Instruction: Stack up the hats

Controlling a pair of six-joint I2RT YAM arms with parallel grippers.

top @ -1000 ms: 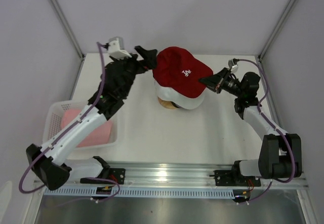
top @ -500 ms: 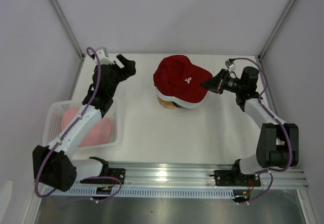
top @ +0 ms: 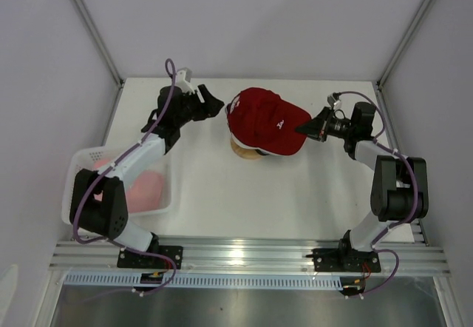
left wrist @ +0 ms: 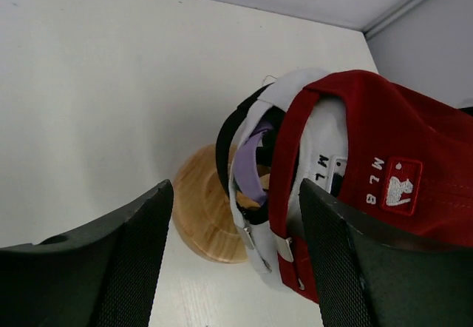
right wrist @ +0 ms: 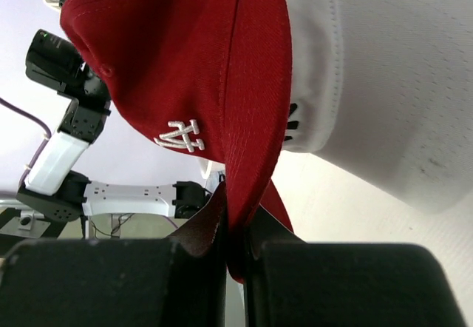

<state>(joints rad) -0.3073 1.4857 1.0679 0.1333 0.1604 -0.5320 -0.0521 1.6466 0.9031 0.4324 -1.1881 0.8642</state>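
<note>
The red hat (top: 262,120) sits on top of the stack on the round wooden stand (top: 242,152). Under it a white hat (right wrist: 369,68) shows, and a lavender strap (left wrist: 251,157) shows inside the white one. My right gripper (top: 304,128) is shut on the red hat's brim (right wrist: 251,142), at the right of the stack. My left gripper (top: 214,105) is open just left of the stack, facing the hats' back straps (left wrist: 284,223) without touching them. A pink hat (top: 144,186) lies in the basket.
A white mesh basket (top: 77,160) stands at the left edge of the table beside the left arm. Walls close in the table at the back and on both sides. The arms' mounting rail runs along the near edge.
The left gripper swung away left from the red hat's back, and has come back lower, close to the stack with its jaws a little narrower. The red hat has settled lower on the stack.
</note>
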